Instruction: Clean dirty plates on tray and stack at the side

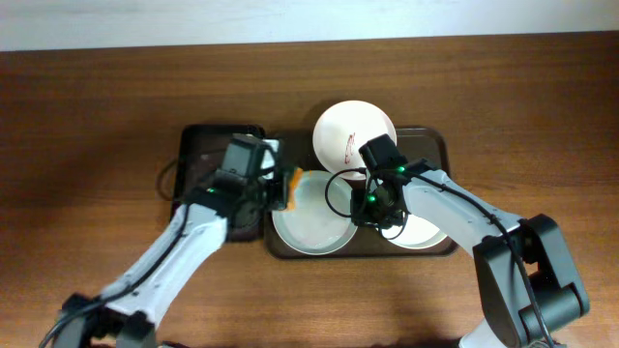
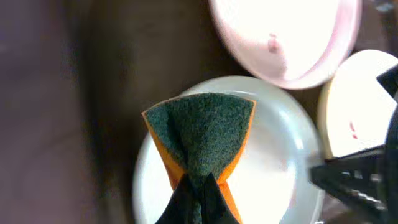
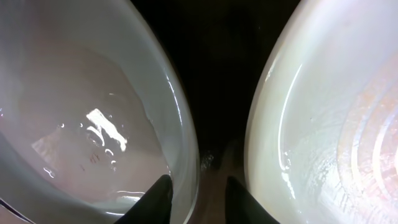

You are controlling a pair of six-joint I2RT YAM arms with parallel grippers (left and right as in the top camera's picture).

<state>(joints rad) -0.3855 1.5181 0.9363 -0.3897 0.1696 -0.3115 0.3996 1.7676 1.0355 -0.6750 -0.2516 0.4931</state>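
Three white plates lie on the brown tray. A red-streaked plate is at the back, one plate is front left, and another is front right, half under my right arm. My left gripper is shut on a folded green and orange sponge held over the front-left plate. My right gripper is open low between two plates. Its fingers straddle the rim of the wet plate, and the other plate lies to the right.
A smaller black tray lies against the brown tray's left side, under my left wrist. Bare wooden table surrounds both trays. In the left wrist view, the back plate and the red-marked right plate crowd the sponge's plate.
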